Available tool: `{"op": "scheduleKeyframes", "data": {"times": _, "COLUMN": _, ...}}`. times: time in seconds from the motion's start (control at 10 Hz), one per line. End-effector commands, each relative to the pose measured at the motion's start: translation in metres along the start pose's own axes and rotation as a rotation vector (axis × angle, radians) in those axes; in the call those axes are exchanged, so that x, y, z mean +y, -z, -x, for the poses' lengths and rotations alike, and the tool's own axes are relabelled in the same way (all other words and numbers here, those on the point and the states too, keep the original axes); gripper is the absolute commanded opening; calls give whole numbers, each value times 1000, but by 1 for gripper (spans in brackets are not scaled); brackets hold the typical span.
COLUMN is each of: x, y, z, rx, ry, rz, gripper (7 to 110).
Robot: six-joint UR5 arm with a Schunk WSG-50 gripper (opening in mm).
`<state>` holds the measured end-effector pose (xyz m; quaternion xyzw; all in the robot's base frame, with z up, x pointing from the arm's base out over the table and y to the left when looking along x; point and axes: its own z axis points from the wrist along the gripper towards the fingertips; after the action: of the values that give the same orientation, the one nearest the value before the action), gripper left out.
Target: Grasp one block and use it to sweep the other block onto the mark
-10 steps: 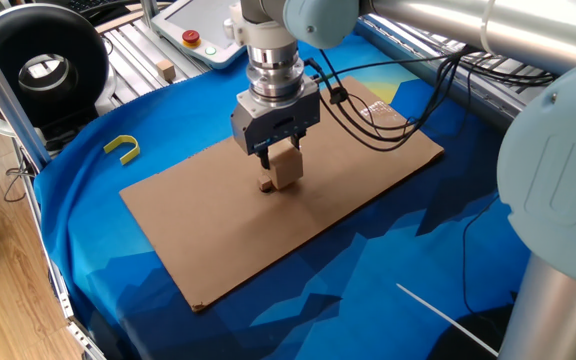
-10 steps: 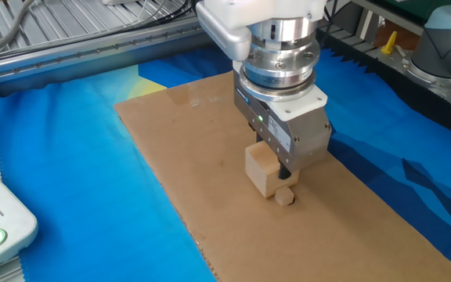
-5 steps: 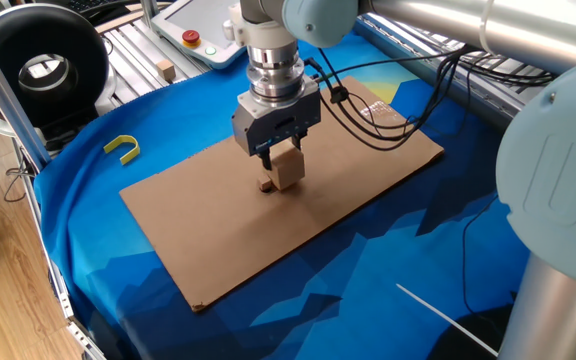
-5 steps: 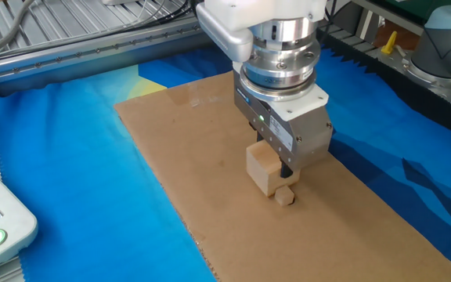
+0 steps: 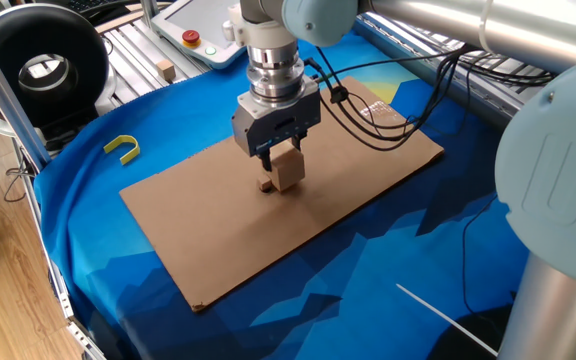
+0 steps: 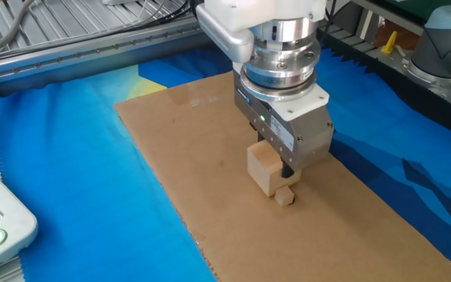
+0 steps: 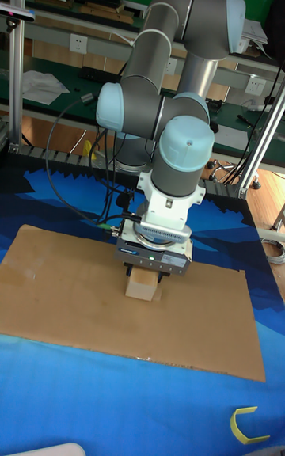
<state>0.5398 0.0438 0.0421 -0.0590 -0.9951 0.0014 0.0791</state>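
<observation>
On the tabletop, over the blue cloth [image 5: 98, 200], a big sheet of brown cardboard [image 5: 208, 230] is lying flat, and I am working near its middle. A dark round mark is partly showing under the tiny cube, so I can tell where the target is sitting.

My tool [image 6: 286, 168] is pointing straight down and is clamped on the large light-tan wooden cube [image 6: 261, 168], its fingers pressing on two opposite side faces near the top. The cube's bottom edge is riding at or just above the cardboard; I cannot tell whether it is touching.

That cube is looking stiff, light and square-edged. Bare wood between flat pads should be gripping well, so I am judging a hold high on the sides as sound, leaving the lower faces free to push.

The tiny tan-brown wooden cube [image 6: 285, 196] is sitting on the cardboard just beside the large cube's lower corner, touching it or nearly so. It is likely very light, so I am expecting it to skid, spin or slip round the pusher's edge unless a flat face is meeting it squarely and slowly.

Off the sheet, a yellow hook [image 5: 122, 148] is lying on the cloth.
</observation>
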Motion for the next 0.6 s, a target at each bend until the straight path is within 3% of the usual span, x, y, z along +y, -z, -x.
{"op": "scheduleKeyframes", "data": {"times": 0.0, "x": 3, "y": 1, "z": -1, "rx": 4, "ry": -1, "rz": 14, "gripper": 7}}
{"op": "scheduleKeyframes", "data": {"times": 0.2, "x": 0, "y": 1, "z": 0, "rx": 1, "ry": 5, "rz": 3, "gripper": 7}}
{"op": "scheduleKeyframes", "data": {"times": 0.5, "x": -22, "y": 8, "z": 13, "rx": -22, "ry": 41, "rz": -83, "gripper": 7}}
